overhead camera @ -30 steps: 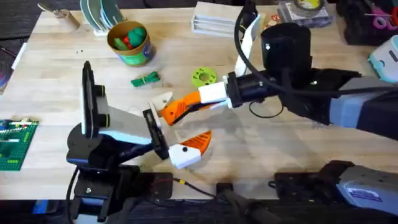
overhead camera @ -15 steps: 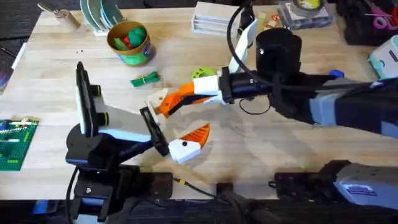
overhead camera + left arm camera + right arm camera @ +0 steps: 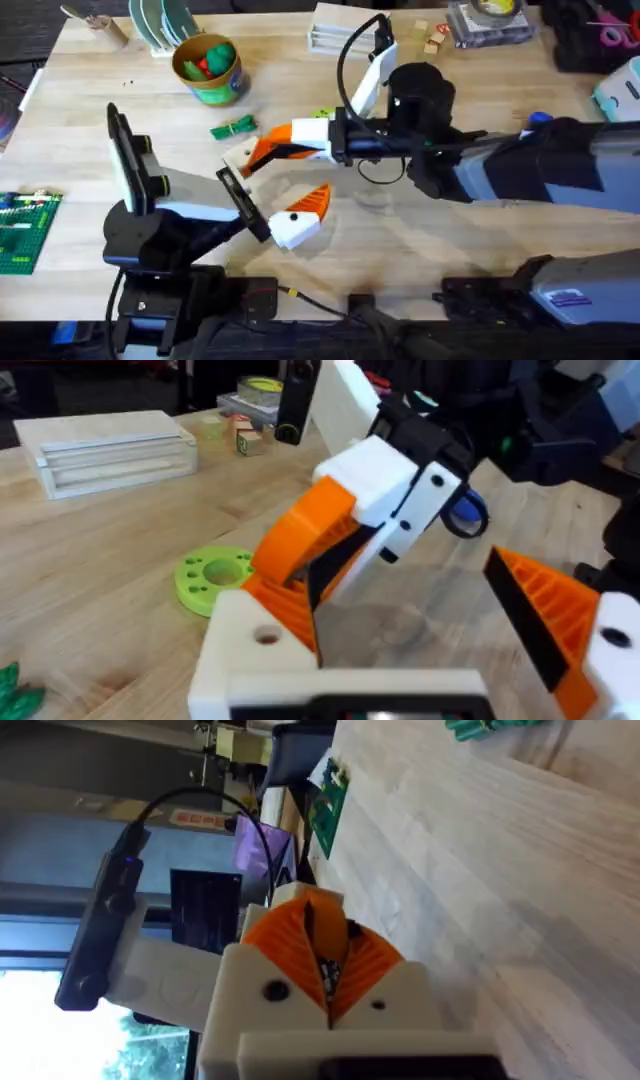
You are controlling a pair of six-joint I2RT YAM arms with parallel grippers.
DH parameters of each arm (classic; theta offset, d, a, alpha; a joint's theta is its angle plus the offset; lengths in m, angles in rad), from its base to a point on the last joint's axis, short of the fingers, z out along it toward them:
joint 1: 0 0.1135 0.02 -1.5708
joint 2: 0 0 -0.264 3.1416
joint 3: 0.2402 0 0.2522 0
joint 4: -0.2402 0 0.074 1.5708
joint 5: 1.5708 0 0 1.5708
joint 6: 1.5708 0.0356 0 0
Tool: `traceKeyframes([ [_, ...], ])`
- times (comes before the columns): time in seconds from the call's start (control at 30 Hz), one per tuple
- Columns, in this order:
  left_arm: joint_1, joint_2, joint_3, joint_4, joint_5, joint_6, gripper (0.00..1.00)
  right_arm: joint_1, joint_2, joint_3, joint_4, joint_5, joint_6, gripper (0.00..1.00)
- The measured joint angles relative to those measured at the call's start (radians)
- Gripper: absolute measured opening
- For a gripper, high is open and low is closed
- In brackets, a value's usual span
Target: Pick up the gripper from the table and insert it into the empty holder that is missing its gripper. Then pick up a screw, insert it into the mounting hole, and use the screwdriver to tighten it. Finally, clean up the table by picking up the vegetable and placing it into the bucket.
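**Q:** Right claw status?

**A:** My right gripper (image 3: 258, 160) is pinched fully shut, tips at the bare holder (image 3: 236, 155). I cannot tell its contents. Risk 1: a skewed approach jams the orange gripper.

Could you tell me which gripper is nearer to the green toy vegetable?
Right. The right gripper sits just beside the vegetable; the left gripper is farther toward the near edge.

Lime-green disc (image 3: 214, 577), wooden box (image 3: 345, 26), green baseplate (image 3: 22, 232) on table (image 3: 80, 120).
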Motion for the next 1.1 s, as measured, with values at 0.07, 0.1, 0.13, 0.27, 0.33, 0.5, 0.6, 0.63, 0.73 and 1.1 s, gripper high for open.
traceKeyframes([
  [0.07, 0.002, 0.000, 0.000, 0.002, -0.018, 0.000, 0.993, 0.018, 0.000, -0.002, 0.010, 0.041, 0.003, 0.008],
  [0.1, 0.002, 0.000, 0.000, 0.002, -0.021, 0.000, 0.993, 0.021, 0.000, -0.002, 0.010, 0.048, 0.004, 0.007],
  [0.13, 0.002, 0.000, 0.000, 0.002, -0.023, 0.000, 0.993, 0.025, 0.000, -0.002, 0.011, 0.056, 0.004, 0.007],
  [0.27, 0.002, 0.000, 0.000, 0.003, -0.040, -0.001, 0.993, 0.048, 0.000, -0.002, 0.016, 0.102, 0.004, 0.007],
  [0.33, 0.006, 0.000, 0.000, 0.004, -0.049, -0.001, 0.993, 0.066, 0.000, -0.002, 0.018, 0.141, 0.004, 0.007],
  [0.5, 0.013, 0.000, 0.000, 0.006, -0.070, -0.004, 0.993, 0.098, 0.000, -0.002, 0.024, 0.206, 0.007, 0.007],
  [0.6, 0.013, 0.000, 0.000, 0.006, -0.073, -0.004, 0.993, 0.100, 0.000, -0.002, 0.025, 0.206, 0.006, 0.042],
  [0.63, 0.013, 0.000, 0.000, 0.006, -0.073, -0.005, 0.993, 0.100, 0.000, -0.002, 0.025, 0.202, 0.002, 0.065],
  [0.73, 0.013, 0.000, 0.000, 0.006, -0.069, -0.004, 0.993, 0.088, 0.000, -0.002, 0.024, 0.169, -0.024, 0.168],
  [1.1, -0.015, 0.000, 0.001, -0.003, 0.067, 0.011, 0.993, 0.013, 0.022, -0.003, 0.000, -0.112, -0.094, 0.656],
])
